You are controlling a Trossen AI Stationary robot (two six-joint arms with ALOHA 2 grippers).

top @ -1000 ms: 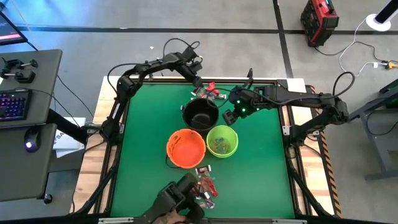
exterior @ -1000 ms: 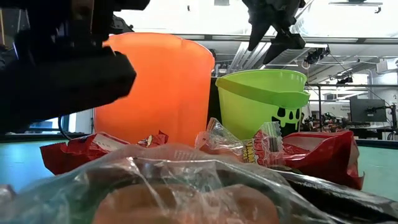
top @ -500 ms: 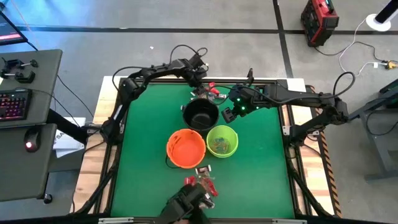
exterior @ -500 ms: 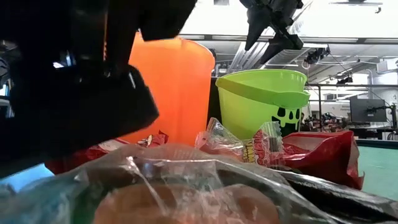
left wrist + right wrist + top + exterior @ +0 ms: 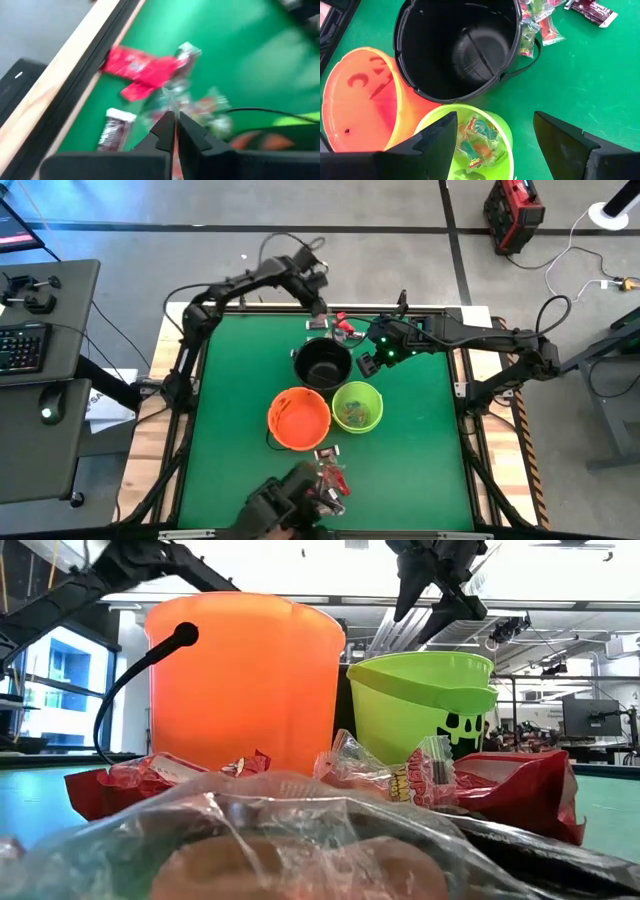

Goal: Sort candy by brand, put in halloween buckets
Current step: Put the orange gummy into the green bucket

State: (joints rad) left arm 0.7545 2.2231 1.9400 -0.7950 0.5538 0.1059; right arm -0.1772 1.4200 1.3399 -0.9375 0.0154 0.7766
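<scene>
1. The green surface (image 5: 230,380) carries black bucket (image 5: 321,363), orange bucket (image 5: 298,418) and lime bucket (image 5: 357,406).
2. Right pincer (image 5: 372,361), fingers spread and empty, hangs beside the black bucket.
3. Left pincer (image 5: 318,322), closed, is just above the candy (image 5: 345,330).

Grey floor (image 5: 400,205); side desk (image 5: 45,380)

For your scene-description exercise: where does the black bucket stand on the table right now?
In the high view the black bucket stands near the table's middle, toward the far edge. The orange bucket and green bucket stand just in front of it, and loose candy lies behind it.
</scene>
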